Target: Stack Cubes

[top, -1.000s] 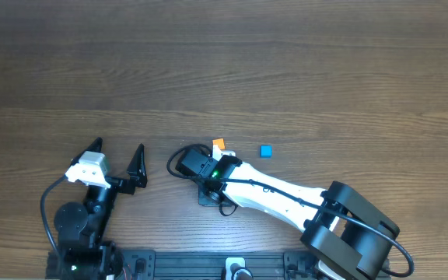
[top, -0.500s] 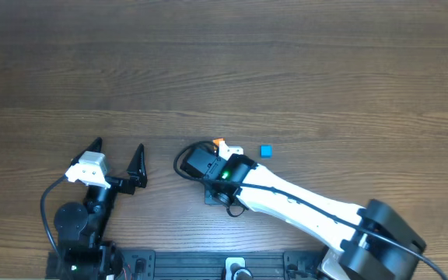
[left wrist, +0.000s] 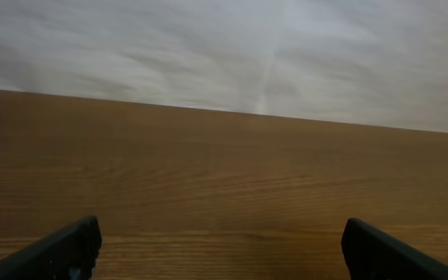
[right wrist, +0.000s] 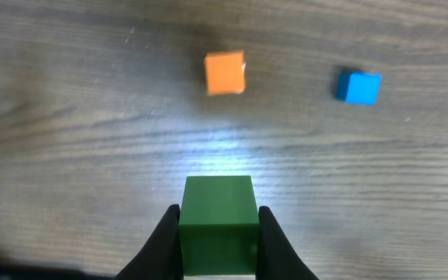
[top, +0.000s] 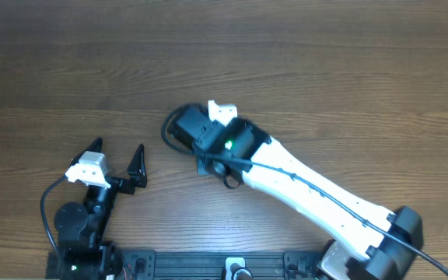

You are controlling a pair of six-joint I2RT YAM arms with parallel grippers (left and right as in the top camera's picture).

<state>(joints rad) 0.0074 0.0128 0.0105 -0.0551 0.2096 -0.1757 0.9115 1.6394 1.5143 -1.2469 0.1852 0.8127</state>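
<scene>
The step in hand is the carry: the right gripper point(right wrist: 218, 233) has its two fingers closed on the green cube point(right wrist: 218, 198), pressing two opposite side faces, and by the look of the table point(top: 325, 62) far beneath it the cube hangs clear of the wood, not resting on it; nothing is stacked yet. The orange cube point(right wrist: 225, 73) and the blue cube point(right wrist: 358, 86) lie flat on the table, near each other but apart, with bare wood between them; both seem well in from every edge of the table, under the right arm where it reaches toward the middle. The held cube is not over either of them; the orange one is the nearer, roughly in line with it, the blue one off to one side.

The next move, as I judge it, calls for bringing the green cube squarely over one of the two, most likely the orange; then turning it so the faces line up, lowering until the faces meet, and only then opening the fingers, since a small cube gives little room for error.

The green cube is dark, matt and sharp-edged, its top face flat and level between the fingers; it looks rigid and light.

The left gripper point(top: 117, 145) sits toward the near-left corner of the table, its fingers spread wide with nothing between them.
</scene>
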